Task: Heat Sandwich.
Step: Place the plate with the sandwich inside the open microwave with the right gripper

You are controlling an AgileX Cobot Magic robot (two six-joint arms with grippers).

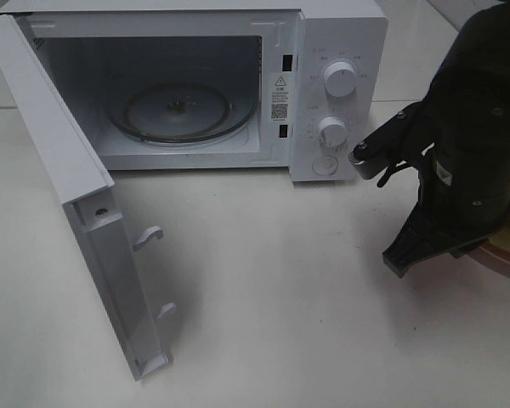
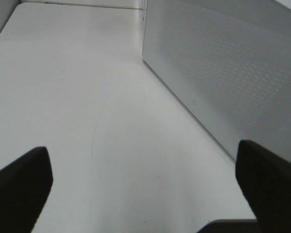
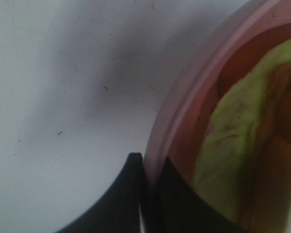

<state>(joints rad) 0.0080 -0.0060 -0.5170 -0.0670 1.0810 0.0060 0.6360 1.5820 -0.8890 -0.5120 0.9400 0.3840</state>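
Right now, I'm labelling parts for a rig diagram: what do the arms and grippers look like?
The right arm is bulky matte black with a grey round fitting. The right gripper has black tapering wedge fingers; the left gripper has black, blunt-tipped fingers.

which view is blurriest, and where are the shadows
Right wrist view: blurriest, the pink plate and sandwich too close to focus, a broad shadow on the table beside them; exterior high view: sharp, soft shadows beside the microwave door and under the right arm; left wrist view: even light, left claw soft-edged.
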